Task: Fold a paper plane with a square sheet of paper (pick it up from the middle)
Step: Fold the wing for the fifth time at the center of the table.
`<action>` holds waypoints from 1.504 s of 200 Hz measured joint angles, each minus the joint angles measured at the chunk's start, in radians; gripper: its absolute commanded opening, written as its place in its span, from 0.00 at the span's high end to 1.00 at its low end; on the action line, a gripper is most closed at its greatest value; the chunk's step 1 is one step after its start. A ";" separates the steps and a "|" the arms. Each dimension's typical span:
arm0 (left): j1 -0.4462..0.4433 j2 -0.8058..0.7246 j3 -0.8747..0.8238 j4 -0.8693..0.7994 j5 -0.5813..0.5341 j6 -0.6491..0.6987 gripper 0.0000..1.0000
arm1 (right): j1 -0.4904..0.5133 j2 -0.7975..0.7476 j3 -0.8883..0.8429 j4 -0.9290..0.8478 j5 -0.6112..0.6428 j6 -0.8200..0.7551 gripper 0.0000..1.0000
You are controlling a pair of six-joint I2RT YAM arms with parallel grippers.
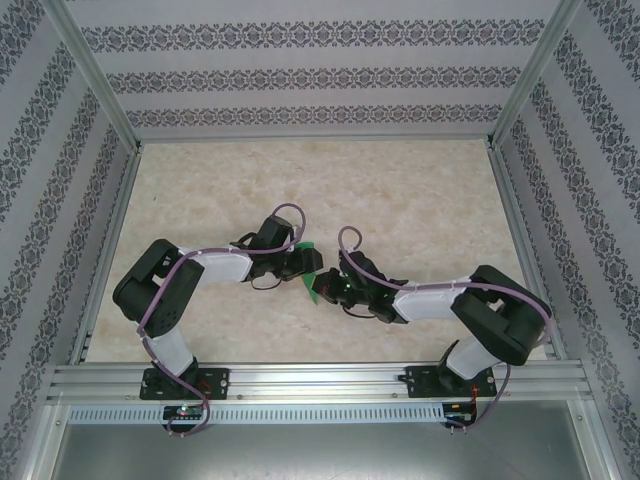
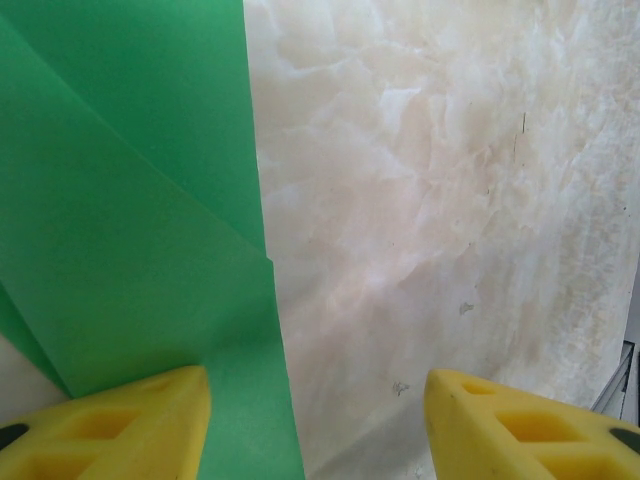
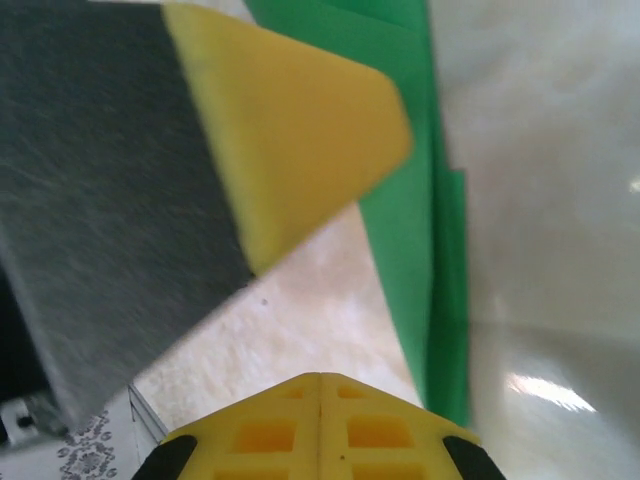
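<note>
Count: two arms, two grippers, one sheet of paper, one table.

Left gripper, top view: reaches in from the left to the middle of the table, tip over the green paper. Left wrist view: left gripper stands about half open, two yellow fingertips well apart with nothing between them but bare table and the paper's right edge. The left-hand fingertip lies over the paper; cannot tell whether it touches. The other fingertip sits over bare marble-pattern table.

Sheet of paper: one piece, bright green, lying mid-table between the two grippers. Left wrist view: sheet of paper is folded, with overlapping layers, diagonal creases and a straight right edge running top to bottom. Right wrist view: sheet of paper shows as a narrow green strip of stacked layers.

Right gripper, top view: comes in from the right, tip at the paper's right side, close to the left gripper. Right wrist view: right gripper is fully closed, yellow fingertips pressed together along one seam. The green strip runs just beside them on the right; cannot tell whether any paper is pinched. One finger of the left gripper, yellow with a grey face, hangs close above.
</note>
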 measured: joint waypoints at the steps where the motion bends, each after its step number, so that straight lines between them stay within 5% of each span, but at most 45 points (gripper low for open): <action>1: 0.000 0.000 0.000 0.000 0.000 0.000 0.41 | 0.000 0.002 0.001 0.002 0.000 0.000 0.97; 155: 0.000 0.000 0.000 -0.008 0.013 -0.001 0.42 | 0.018 0.171 -0.010 0.130 -0.001 0.069 0.98; 238: -0.005 0.001 0.006 -0.027 0.022 -0.002 0.42 | 0.071 0.060 0.075 -0.256 0.019 0.021 0.96; 301: -0.006 0.006 0.015 -0.041 0.027 -0.013 0.42 | 0.084 0.055 0.074 -0.283 0.036 0.023 0.96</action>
